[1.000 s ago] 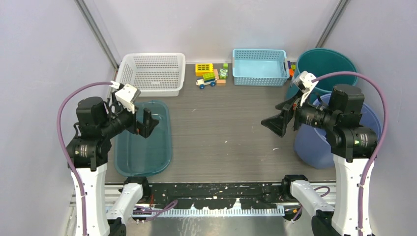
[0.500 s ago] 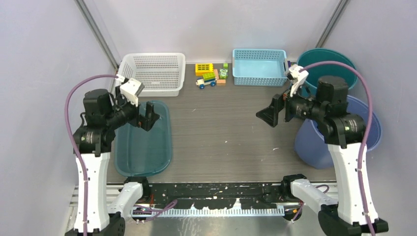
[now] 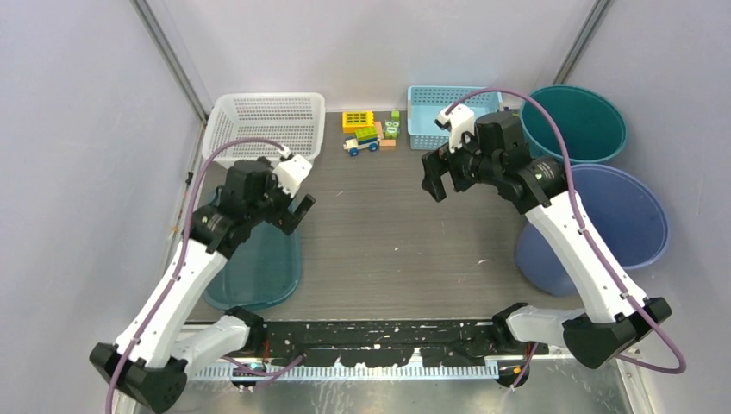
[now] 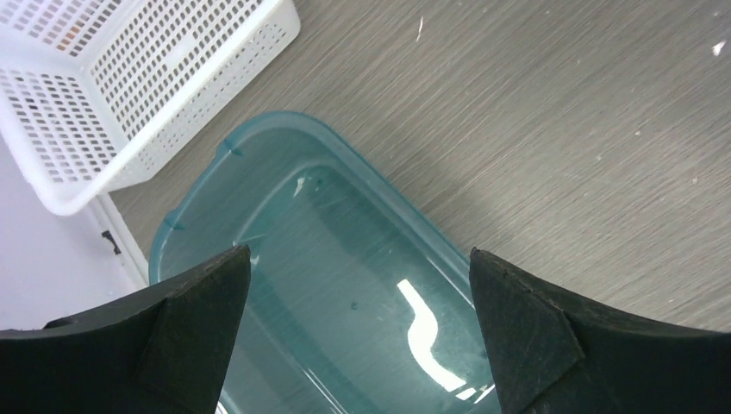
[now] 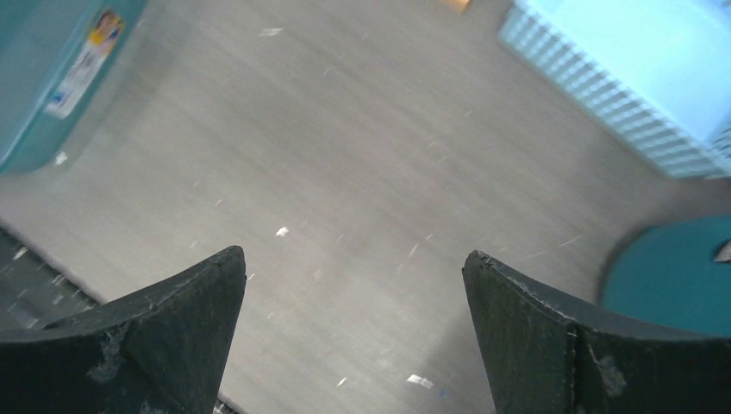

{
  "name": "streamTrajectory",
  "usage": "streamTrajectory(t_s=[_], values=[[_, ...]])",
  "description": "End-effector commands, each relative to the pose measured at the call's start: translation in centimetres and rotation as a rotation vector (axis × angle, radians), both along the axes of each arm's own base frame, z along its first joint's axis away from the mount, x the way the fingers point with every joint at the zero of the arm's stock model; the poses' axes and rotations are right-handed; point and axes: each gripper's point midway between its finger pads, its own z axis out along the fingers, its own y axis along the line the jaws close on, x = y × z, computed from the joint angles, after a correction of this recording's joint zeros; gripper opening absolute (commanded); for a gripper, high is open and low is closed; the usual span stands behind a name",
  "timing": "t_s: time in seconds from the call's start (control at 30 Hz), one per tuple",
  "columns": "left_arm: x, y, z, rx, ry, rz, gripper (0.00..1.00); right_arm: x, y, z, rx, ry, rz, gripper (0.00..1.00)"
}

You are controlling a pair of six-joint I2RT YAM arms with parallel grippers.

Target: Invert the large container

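The large container (image 3: 254, 269) is a see-through teal rectangular tub lying open side up at the table's left. In the left wrist view the large container (image 4: 345, 285) fills the lower middle. My left gripper (image 3: 293, 210) hovers above its far right corner, open, nothing between its fingers (image 4: 194, 302). My left gripper (image 4: 358, 253) looks at a slant into the tub. My right gripper (image 3: 440, 181) hangs open over bare table near the blue basket, far from the tub. In the right wrist view my right gripper (image 5: 353, 254) is empty, and the tub's corner (image 5: 34, 86) shows at top left.
A white basket (image 3: 267, 128) stands behind the tub. Toy blocks (image 3: 369, 131) lie at the back middle, next to a light blue basket (image 3: 455, 116). A teal round bin (image 3: 573, 121) and a blue round bin (image 3: 621, 224) stand at the right.
Both arms have stretched forward over the table. The left gripper went right, to the tub's far right corner. The right gripper swung left and back towards the blue basket. Both stayed open.
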Motion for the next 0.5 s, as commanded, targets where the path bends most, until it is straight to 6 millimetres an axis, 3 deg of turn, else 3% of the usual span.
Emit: streamTrajectory(t_s=[0.0,0.13,0.47], values=[[-0.7,0.9,2.1,-0.027,-0.204,-0.019,1.0,4.6,-1.2,2.8,-0.045,-0.248,-0.104,1.0],[-2.9,0.1,1.1,-0.073,-0.19,-0.101,1.0,7.4,-1.5,1.7,-0.106,-0.294,-0.143,1.0],[-3.4,1.0,-1.4,-0.13,-0.214,-0.052,1.0,14.6,-2.4,-0.7,-0.207,-0.336,-0.349,1.0]])
